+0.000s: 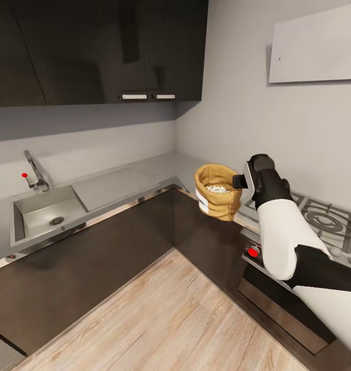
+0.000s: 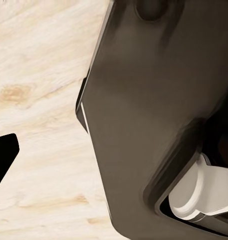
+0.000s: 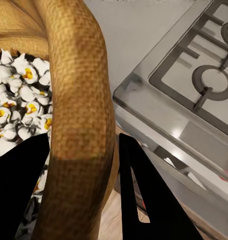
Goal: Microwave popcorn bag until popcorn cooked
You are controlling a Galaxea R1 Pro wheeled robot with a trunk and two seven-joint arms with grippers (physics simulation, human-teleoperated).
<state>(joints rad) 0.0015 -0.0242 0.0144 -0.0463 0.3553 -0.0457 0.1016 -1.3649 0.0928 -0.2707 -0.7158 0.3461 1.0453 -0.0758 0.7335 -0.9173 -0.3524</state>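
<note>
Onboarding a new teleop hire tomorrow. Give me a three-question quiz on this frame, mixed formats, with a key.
1. True or false: the popcorn bag is resting on the countertop.
2. Multiple choice: the right claw grips the bag by A) its white label, B) its rolled rim, C) its base.
3. Short answer: what lies inside the bag in the right wrist view?

Key
1. False. The bag is held in the air in front of the corner of the countertop, near the gas hob.
2. B. One finger is inside the bag and one outside, pinching the rim.
3. Popcorn, white pieces with yellow centres.
</note>
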